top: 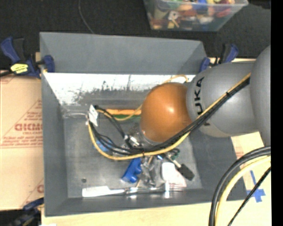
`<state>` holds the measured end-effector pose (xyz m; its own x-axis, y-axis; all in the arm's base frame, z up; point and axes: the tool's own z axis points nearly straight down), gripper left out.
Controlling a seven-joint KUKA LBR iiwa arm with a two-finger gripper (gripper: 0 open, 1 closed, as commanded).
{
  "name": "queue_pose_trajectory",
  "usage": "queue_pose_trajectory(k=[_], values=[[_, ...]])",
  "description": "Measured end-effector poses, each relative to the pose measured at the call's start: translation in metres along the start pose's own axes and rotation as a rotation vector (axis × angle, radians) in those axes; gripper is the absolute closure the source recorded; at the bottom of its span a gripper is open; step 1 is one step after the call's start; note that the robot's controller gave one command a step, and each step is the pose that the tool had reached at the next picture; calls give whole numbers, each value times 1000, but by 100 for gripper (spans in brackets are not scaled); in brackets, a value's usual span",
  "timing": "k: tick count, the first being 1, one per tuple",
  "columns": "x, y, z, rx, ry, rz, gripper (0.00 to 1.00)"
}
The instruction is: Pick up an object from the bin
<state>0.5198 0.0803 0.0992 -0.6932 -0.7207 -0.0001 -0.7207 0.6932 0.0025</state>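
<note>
My gripper (149, 169) hangs low over the front middle of the bin, below the arm's orange dome. Just left of it, touching or nearly touching, lies a small blue object (131, 172). On its right sits a white packet with a red-printed label (170, 174), and a short black piece (186, 173) lies beside that. A long white stick-like thing (100, 191) lies along the front wall, left of the gripper. What is directly under the gripper is hidden.
An orange, pencil-like thing (119, 111) lies near the back wall. Yellow, black and blue cables from the arm loop over the bin's left middle. The arm covers the bin's right side.
</note>
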Motion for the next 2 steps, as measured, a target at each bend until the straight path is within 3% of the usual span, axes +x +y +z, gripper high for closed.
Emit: queue_pose_trajectory(k=[1, 2], values=[[-15, -26, 28, 13, -16, -33, 0], [-15, -17, 29, 8, -12, -194, 100]])
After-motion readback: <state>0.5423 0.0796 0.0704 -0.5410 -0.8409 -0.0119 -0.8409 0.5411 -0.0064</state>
